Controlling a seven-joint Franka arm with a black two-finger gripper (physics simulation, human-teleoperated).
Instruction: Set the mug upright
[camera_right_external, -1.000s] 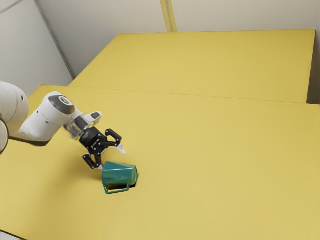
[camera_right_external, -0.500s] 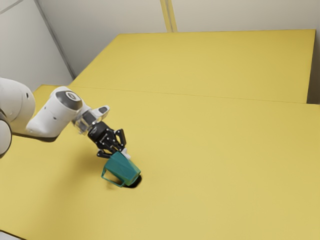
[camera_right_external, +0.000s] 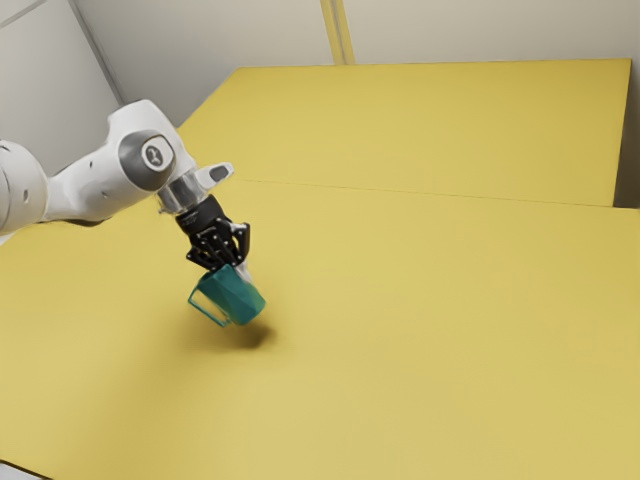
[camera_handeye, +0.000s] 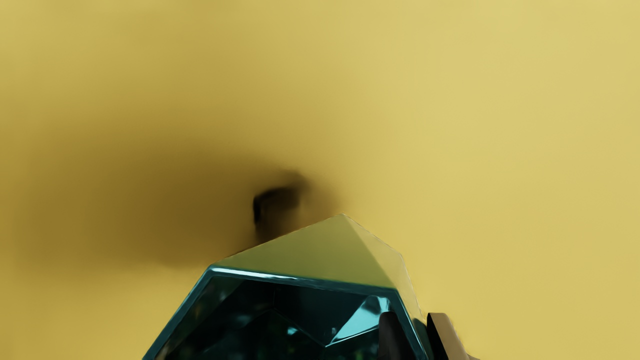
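Observation:
My gripper (camera_right_external: 228, 268) points down in the exterior view, holding the teal faceted mug (camera_right_external: 235, 298) by its upper rim. The mug hangs tilted above the table, mouth toward the hand, base toward the exterior view's lower right and handle on the exterior view's left. In the wrist view the open mouth of the mug (camera_handeye: 300, 320) faces the camera. One finger of the gripper (camera_handeye: 417, 335) is inside the mug and the other outside, with the wall pinched between them. The far part of the mug's base is hidden.
The yellow table (camera_right_external: 420, 320) spreads around and beneath the mug, with a dark shadow under it. A yellow raised or adjoining surface (camera_right_external: 420, 125) lies farther back, before a pale wall (camera_right_external: 480, 30).
The gripper closed on the mug's rim and rose with it. The mug went from lying on its side to hanging off the table, tilted, its handle swung toward the exterior view's left.

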